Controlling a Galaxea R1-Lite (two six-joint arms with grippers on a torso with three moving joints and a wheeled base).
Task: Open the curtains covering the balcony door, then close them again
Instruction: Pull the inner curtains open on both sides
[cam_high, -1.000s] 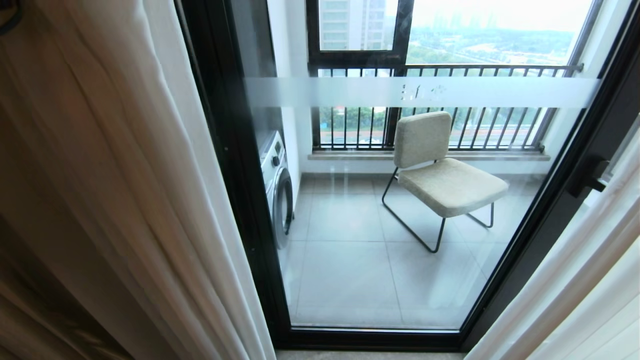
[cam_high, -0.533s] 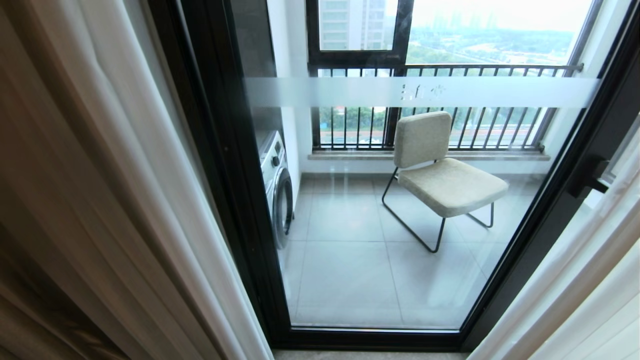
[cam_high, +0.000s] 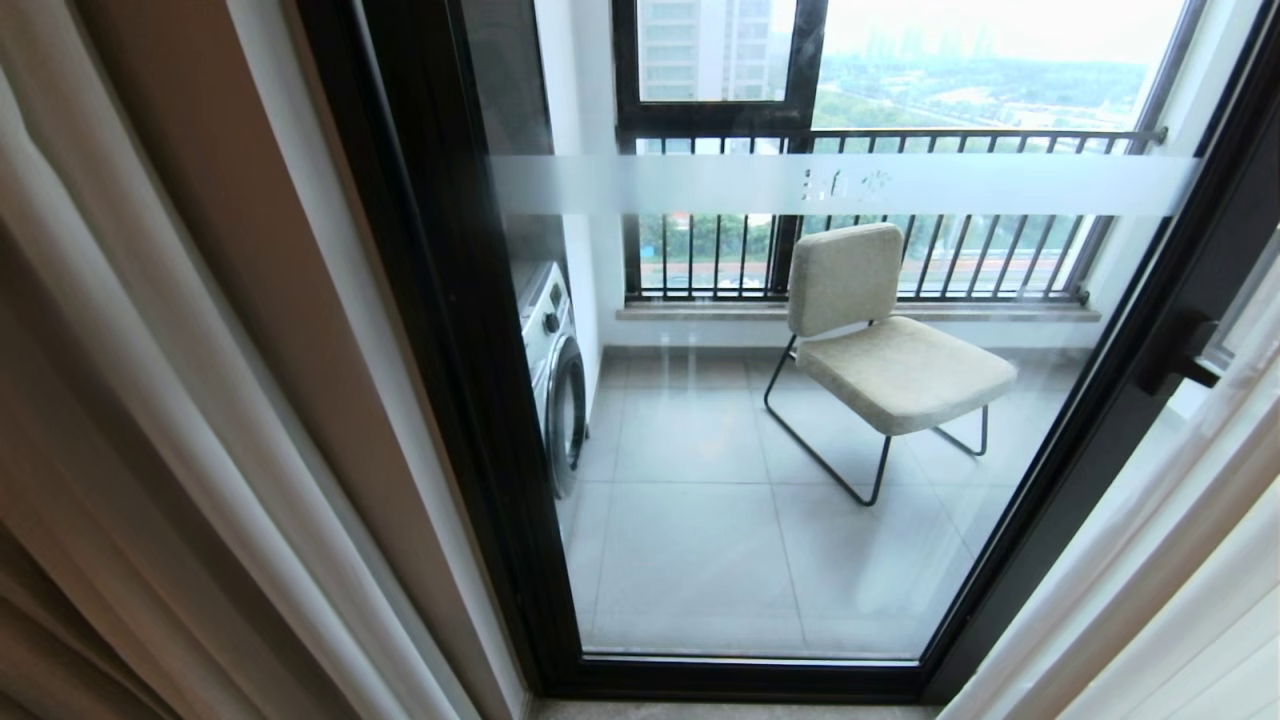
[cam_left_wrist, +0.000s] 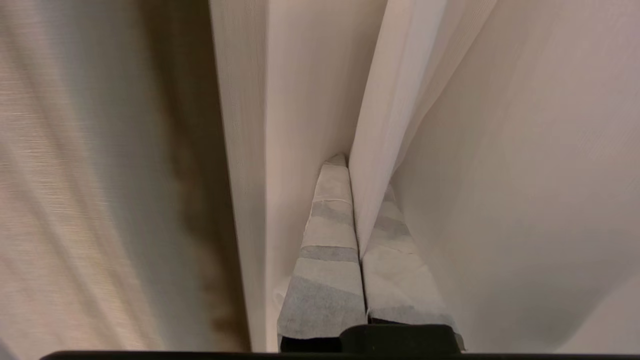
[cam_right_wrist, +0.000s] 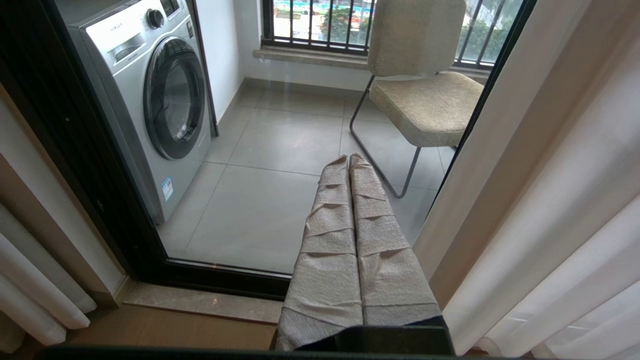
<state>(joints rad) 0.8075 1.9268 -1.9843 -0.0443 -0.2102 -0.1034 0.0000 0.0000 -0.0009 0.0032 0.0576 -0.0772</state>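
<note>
Beyond the balcony door (cam_high: 760, 480), a chair (cam_high: 880, 350) and washing machine (cam_high: 555, 375) show through bare glass. Since a second ago the curtains (cam_high: 200, 420) have slid further left, exposing more frame. The left pincer (cam_left_wrist: 357, 210) is shut on a sheer fold; the right pincer (cam_right_wrist: 350, 170) hangs closed, empty. Opening looks nearly complete.

Curtains drawn apart, balcony door bare before me

The balcony door (cam_high: 800, 420), clear glass in a thick black-brown frame with a frosted white band across it and a dark handle at its right post, stands uncovered. The curtains (cam_high: 180, 400), beige-grey panels with white sheers, hang gathered in pleats at either side of that door.
</note>
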